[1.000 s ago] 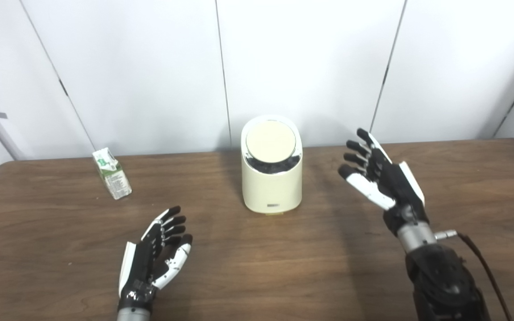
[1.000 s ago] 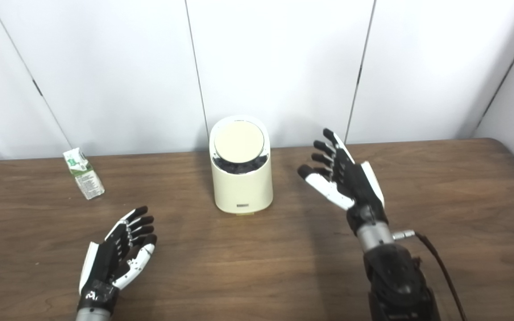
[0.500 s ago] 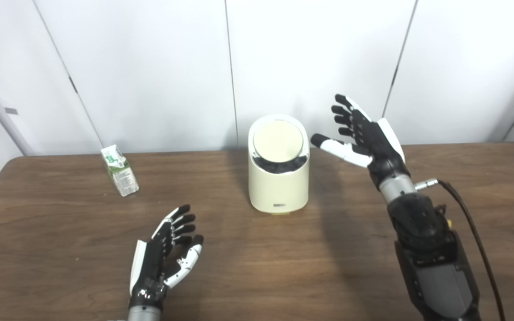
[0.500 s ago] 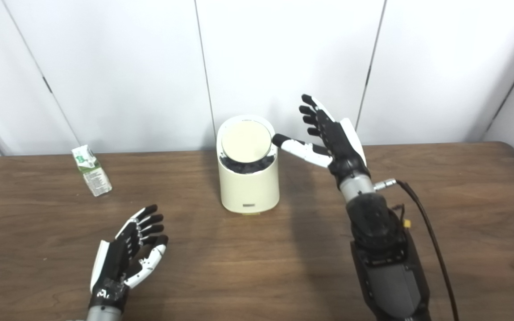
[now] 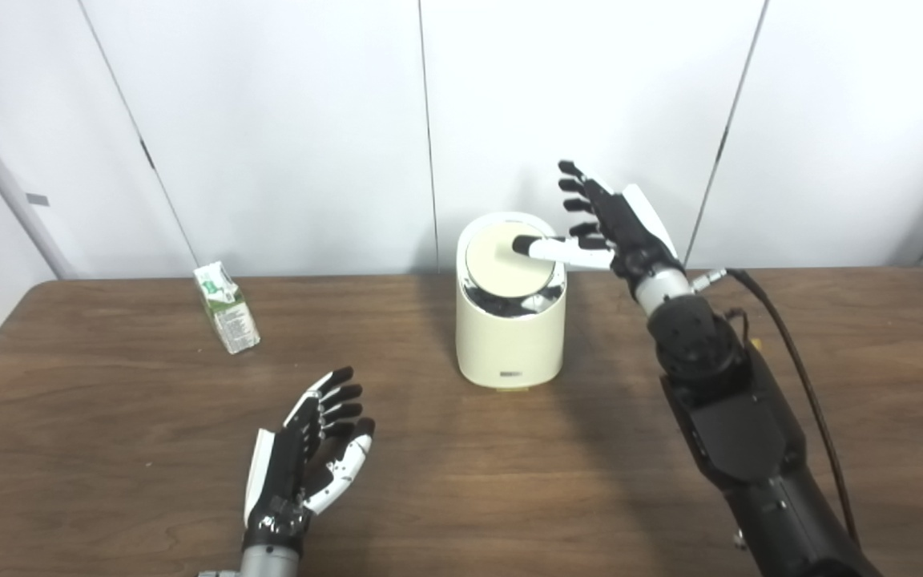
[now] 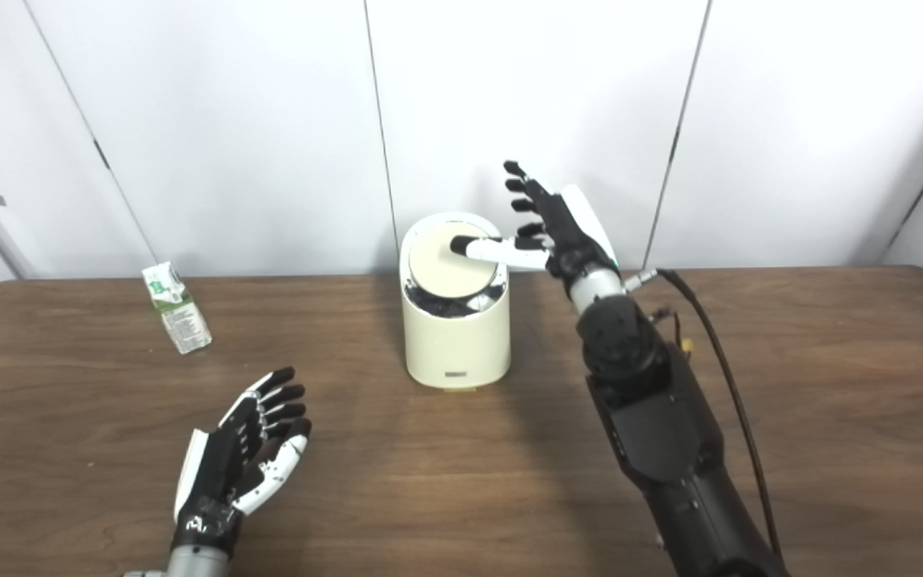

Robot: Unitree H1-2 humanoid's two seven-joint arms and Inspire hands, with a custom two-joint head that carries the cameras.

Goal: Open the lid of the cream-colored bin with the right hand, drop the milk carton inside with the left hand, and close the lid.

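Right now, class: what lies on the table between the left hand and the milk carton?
Nothing: in both eye views only bare brown table separates the open left hand from the milk carton.

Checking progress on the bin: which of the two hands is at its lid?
The right hand: it is raised beside the bin, thumb reaching over the round lid. The left hand is open, low over the table, away from the bin.
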